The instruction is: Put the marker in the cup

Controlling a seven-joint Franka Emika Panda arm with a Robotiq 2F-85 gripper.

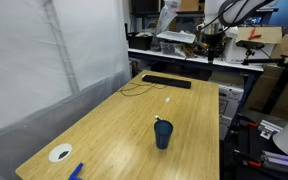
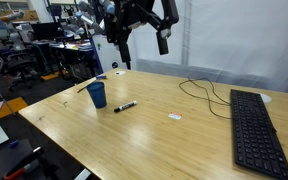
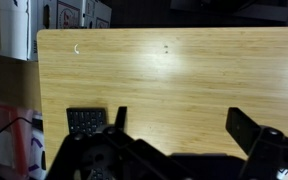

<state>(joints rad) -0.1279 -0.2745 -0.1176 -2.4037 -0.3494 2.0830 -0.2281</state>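
The dark blue cup (image 1: pixel 163 135) stands upright on the wooden table, also in an exterior view (image 2: pixel 97 95). The slim black-and-white marker (image 2: pixel 125 106) lies flat on the table close beside the cup, apart from it; it also shows just behind the cup in an exterior view (image 1: pixel 158 120). My gripper (image 2: pixel 142 40) hangs open and empty high above the table, well away from both, near the keyboard end (image 1: pixel 212 48). In the wrist view its two fingers (image 3: pixel 179 118) are spread over bare wood. The cup is out of the wrist view; part of the marker shows at its lower right edge.
A black keyboard (image 2: pixel 254 125) with a cable lies at one end of the table (image 1: pixel 166 81). A small white scrap (image 2: pixel 174 117) lies mid-table. A flat white disc (image 1: pixel 60 154) and a flat bright-blue object (image 1: pixel 76 171) sit at a near corner. Desks and clutter surround the table.
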